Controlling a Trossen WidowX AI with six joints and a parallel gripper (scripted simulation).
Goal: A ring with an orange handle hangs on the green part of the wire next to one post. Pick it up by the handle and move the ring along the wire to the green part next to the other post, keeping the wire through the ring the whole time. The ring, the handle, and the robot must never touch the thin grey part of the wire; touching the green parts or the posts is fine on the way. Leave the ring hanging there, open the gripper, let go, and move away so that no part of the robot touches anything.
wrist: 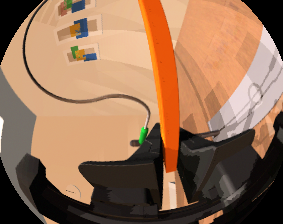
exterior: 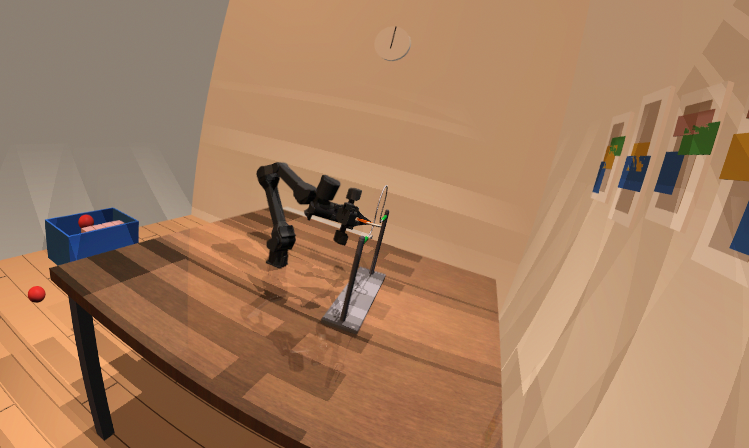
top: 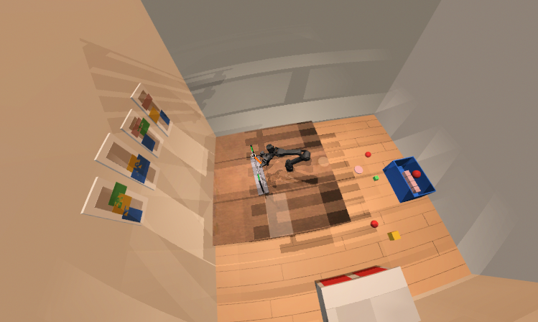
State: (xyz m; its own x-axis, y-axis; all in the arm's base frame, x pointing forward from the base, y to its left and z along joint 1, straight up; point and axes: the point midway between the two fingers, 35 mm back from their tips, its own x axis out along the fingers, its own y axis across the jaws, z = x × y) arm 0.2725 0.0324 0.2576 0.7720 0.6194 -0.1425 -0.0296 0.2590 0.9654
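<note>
The orange handle (top: 258, 159) (exterior: 361, 220) (wrist: 165, 85) is clamped between the fingers of my black gripper (top: 261, 163) (exterior: 357, 218) (wrist: 170, 145), which is shut on it. The small pale ring (top: 253, 155) shows near the upper green part (top: 251, 149) in the top view; it is outside the wrist view. Whether it touches the wire is too small to tell. The thin grey wire (wrist: 82, 101) curves between the green part (exterior: 384, 217) at the far post (exterior: 377, 253) and the green part (top: 258, 176) (exterior: 365, 238) at the near post (exterior: 351, 281).
The posts stand on a grey base (exterior: 359, 303) on the wooden table (exterior: 432, 333). The wire's tall loop (exterior: 386, 188) rises above the far post. A blue bin (top: 399, 187) (exterior: 98, 239), red balls and a yellow cube (top: 393, 235) are off on the floor.
</note>
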